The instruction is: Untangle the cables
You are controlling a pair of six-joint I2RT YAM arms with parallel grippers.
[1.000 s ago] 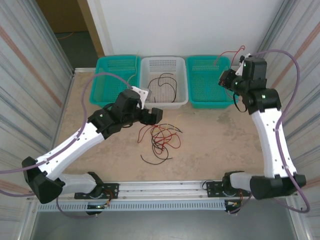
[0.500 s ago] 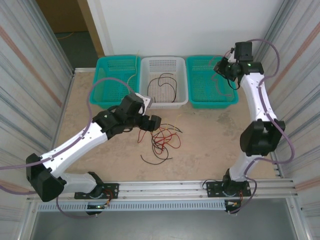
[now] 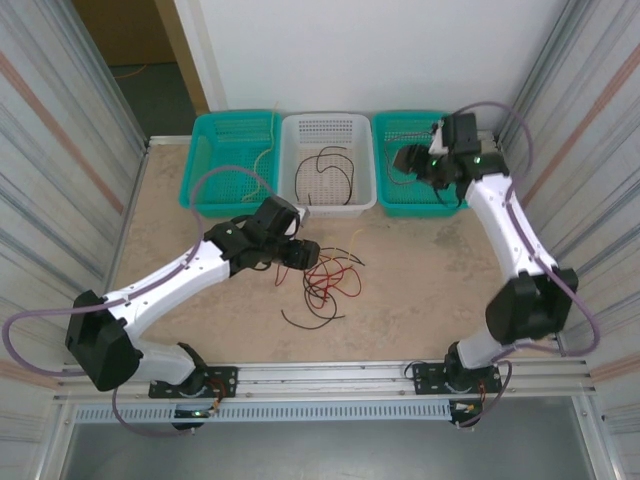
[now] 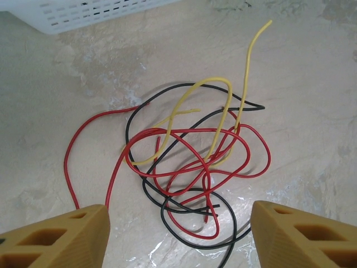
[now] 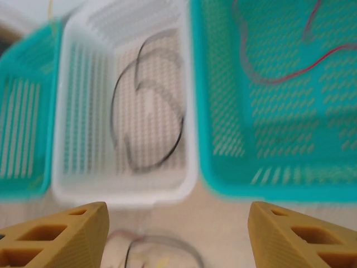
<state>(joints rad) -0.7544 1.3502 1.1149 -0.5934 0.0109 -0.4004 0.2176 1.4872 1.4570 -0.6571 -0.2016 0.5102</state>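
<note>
Top external: right gripper (image 3: 408, 161), newly opened and empty, had left a red cable (image 5: 329, 56) in the teal basket (image 3: 421, 209); left gripper (image 3: 303, 253), open and empty, had neared the cables (image 3: 325, 276) right of it.

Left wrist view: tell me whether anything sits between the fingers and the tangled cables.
Nothing visible does. The left fingers are open and aimed at the cables, tangled on the table, with only open space between.

The left arm (image 3: 165, 280) and right arm (image 3: 520, 250) have white links between bulky black joints, on black bases (image 3: 468, 372) at the near rail. A lilac-grey cable (image 3: 222, 170) loops along each. Small green lights (image 3: 478, 157) glow on the right arm. The fingers (image 4: 56, 237) are ochre blocks with hollow slots.
</note>
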